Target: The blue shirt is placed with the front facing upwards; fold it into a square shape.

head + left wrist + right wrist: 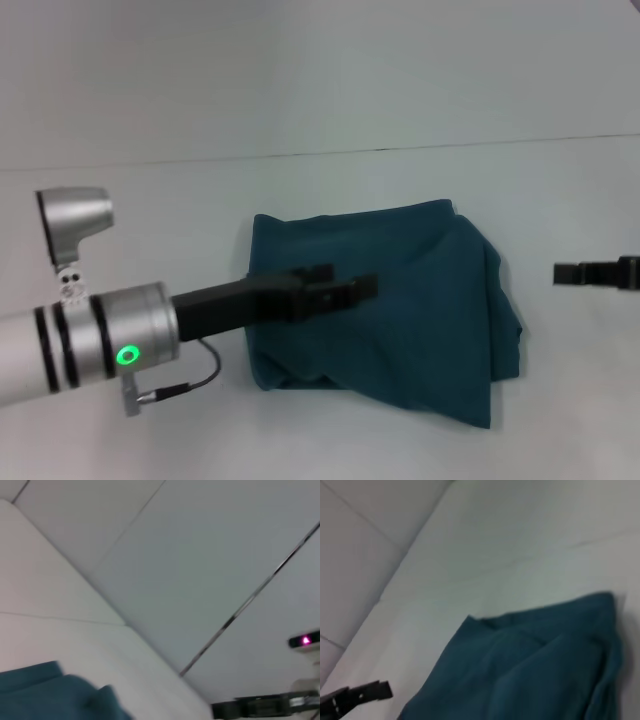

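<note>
The blue shirt (pixel 400 300) lies folded mid-tabletop (pixel 150 200), soft and limp; best pinched at its three-o'clock edge. The left gripper (pixel 345 288) hovers over it; fingers open, how far unclear. The right gripper (pixel 565 273) is moving at three o'clock.

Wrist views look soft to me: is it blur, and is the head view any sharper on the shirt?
Head view: evenly lit, no glare, the blue shirt fairly crisp, the left gripper blurred. Left wrist view: smeared throughout, only a shirt corner showing. Right wrist view: soft too, folds still readable.
</note>
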